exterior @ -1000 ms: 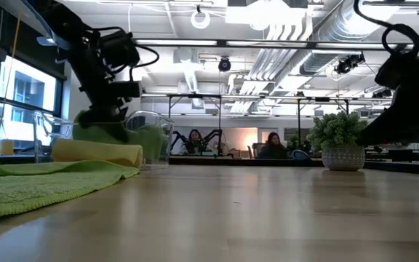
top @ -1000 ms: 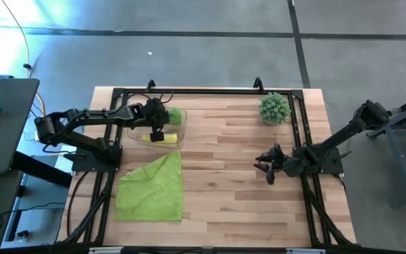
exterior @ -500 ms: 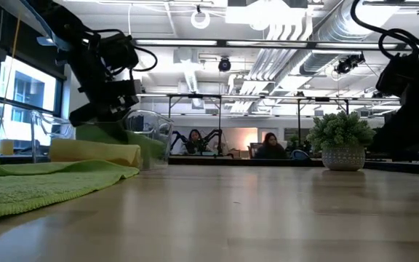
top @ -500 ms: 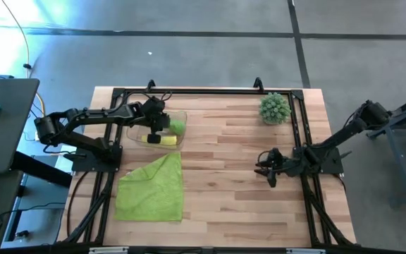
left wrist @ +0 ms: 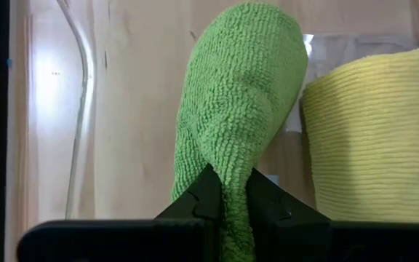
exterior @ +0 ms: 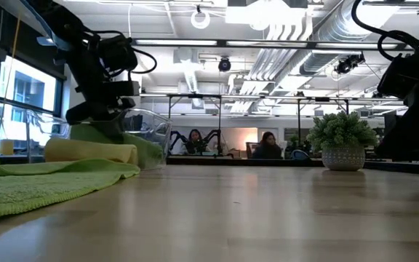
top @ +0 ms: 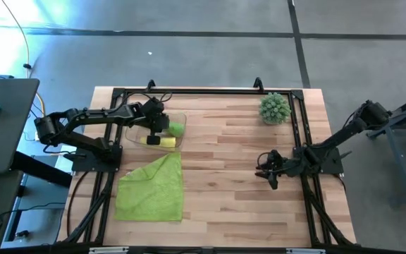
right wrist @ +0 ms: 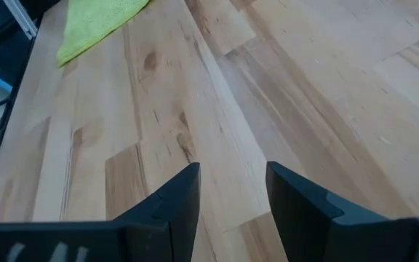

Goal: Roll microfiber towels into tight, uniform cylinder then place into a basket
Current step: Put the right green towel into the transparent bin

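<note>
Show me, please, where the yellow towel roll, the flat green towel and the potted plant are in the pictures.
yellow towel roll (left wrist: pixel 373 138): left wrist view, on its ribbed side.
flat green towel (top: pixel 154 190): high view, on the middle of the spread cloth.
potted plant (top: pixel 274 108): high view, on the top of its spiky green ball.

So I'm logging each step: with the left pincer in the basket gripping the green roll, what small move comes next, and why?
Probably opening the left pincer to let go. Its fingers are shut on the rolled green towel, which already sits inside the clear basket beside the rolled yellow towel. The flat green towel on the table still needs rolling, and the right pincer waits open over bare wood.
</note>
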Tool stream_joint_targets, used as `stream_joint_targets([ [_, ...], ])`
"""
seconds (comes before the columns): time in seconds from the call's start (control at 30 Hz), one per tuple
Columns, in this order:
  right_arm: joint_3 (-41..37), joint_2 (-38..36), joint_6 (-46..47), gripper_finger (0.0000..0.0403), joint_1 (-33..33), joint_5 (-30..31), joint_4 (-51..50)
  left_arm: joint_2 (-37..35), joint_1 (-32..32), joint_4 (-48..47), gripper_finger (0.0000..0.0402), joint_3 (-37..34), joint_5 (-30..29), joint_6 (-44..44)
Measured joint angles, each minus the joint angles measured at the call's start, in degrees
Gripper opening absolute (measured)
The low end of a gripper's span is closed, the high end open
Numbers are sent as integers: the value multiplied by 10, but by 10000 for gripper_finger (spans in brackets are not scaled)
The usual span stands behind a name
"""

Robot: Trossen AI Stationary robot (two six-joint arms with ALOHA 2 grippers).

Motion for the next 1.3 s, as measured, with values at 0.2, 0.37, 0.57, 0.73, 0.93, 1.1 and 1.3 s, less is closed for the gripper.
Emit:
stream_joint_targets([
  [0.2,0,0,0,149,0,0,0,0,0,-1,21,0,0,-21],
  [0.37,0,0,0,149,0,0,0,0,0,-1,25,0,0,-31],
  [0.57,0,0,0,149,0,0,0,0,-3,15,27,0,34,-48],
  [0.73,0,0,0,149,0,0,0,0,-3,19,36,0,36,-99],
  [0.93,1,0,0,149,0,0,0,0,-8,9,52,0,37,-131],
  [1.1,1,0,0,149,0,0,0,0,-12,9,65,0,36,-115],
  [1.3,1,0,0,149,0,0,0,0,-15,13,77,0,47,-98],
])
